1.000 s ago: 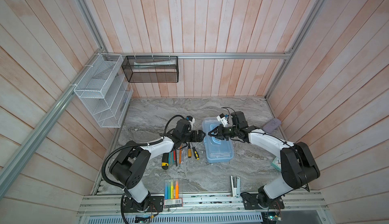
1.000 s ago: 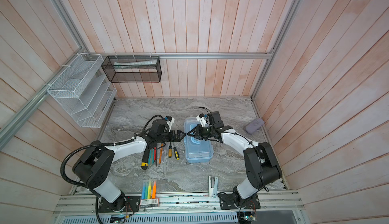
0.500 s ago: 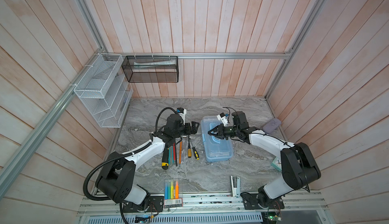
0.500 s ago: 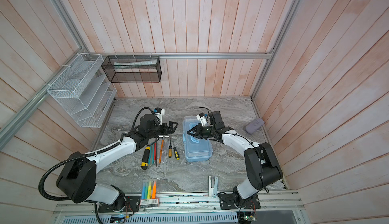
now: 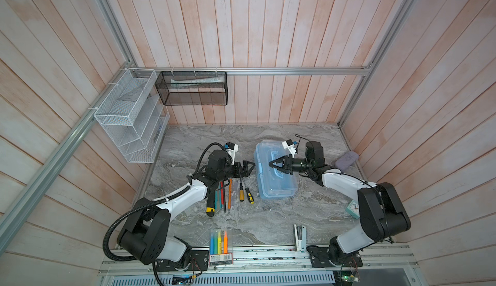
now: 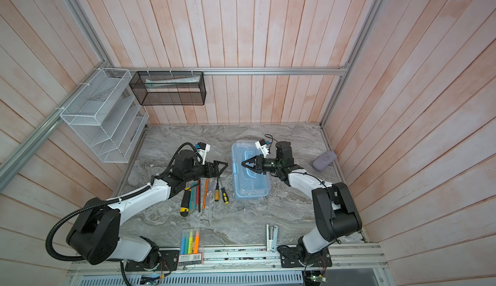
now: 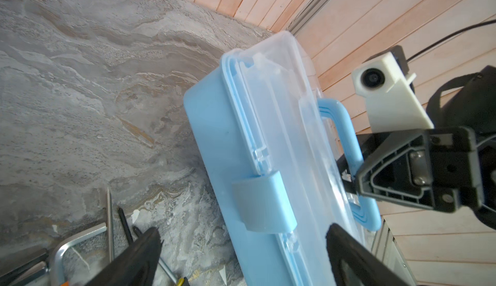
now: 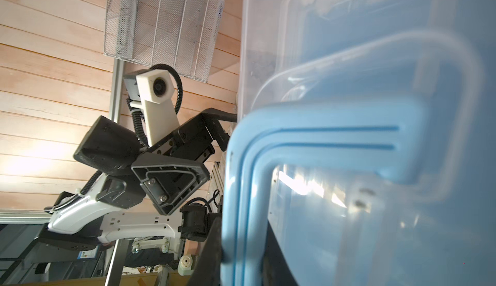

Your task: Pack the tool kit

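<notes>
The tool kit's light blue box (image 5: pixel 277 182) (image 6: pixel 251 184) is held up over mid-table with its clear lid down. My right gripper (image 5: pixel 271 164) (image 6: pixel 243 164) (image 8: pixel 241 244) is shut on the box's blue top handle (image 8: pixel 322 137). At the box's left side my left gripper (image 5: pixel 251 165) (image 6: pixel 224 167) (image 7: pixel 243 229) is open, level with the blue side latch (image 7: pixel 263 201). Whether it touches the box I cannot tell. Left of the box lie screwdrivers (image 5: pixel 242 194), a yellow-black utility knife (image 5: pixel 210 204) and a hex key (image 7: pixel 77 239).
A clear pack of highlighters (image 5: pixel 220 241) and a white stapler (image 5: pixel 299 237) lie near the front edge. A small teal clock (image 5: pixel 353 208) and a greyish-purple object (image 5: pixel 347 159) sit at the right. A white wire rack (image 5: pixel 128 115) and a black mesh basket (image 5: pixel 193 91) hang on the walls.
My left arm has swung its elbow outward, and its gripper has shifted slightly toward the back beside the box. The right gripper has stayed on the handle.
</notes>
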You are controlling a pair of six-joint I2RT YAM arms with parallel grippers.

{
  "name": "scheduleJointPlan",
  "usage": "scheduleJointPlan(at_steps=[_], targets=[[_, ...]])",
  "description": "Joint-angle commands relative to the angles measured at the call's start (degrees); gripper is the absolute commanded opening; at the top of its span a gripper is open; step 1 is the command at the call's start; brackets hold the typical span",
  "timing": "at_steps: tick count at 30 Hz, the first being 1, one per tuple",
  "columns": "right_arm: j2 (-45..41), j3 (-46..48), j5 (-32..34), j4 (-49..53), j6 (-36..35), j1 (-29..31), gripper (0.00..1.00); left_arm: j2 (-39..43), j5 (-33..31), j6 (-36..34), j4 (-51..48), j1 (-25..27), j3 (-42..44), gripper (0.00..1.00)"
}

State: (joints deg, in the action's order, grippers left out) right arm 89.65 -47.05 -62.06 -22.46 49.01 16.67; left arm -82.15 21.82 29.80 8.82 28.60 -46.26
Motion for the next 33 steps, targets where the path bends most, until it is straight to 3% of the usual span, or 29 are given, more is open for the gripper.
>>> scheduleJointPlan(at_steps=[1,10,16,29,33], targets=[[-1.91,1.78,-6.83,-12.71,4.68,-1.69,0.0,2.02,3.04,0.08,1.79,-0.53,1.03,0.97],[-1.45,3.14,-8.05,-15.23,6.19,-3.42,0.0,2.89,7.05,2.18,4.46,-1.53,2.25,0.95],[-0.13,4.74,-9.05,-19.2,9.12,-5.69,0.0,0.25,11.03,7.83,12.05,-1.71,4.6,0.92],[2.49,5.53,-8.94,-20.95,10.05,-5.94,0.0,-8.75,16.68,14.85,25.12,-1.8,5.58,0.71],[3.19,5.99,-8.9,-22.57,10.91,-5.94,0.0,-12.24,18.92,17.61,30.26,-1.79,5.04,0.69]])
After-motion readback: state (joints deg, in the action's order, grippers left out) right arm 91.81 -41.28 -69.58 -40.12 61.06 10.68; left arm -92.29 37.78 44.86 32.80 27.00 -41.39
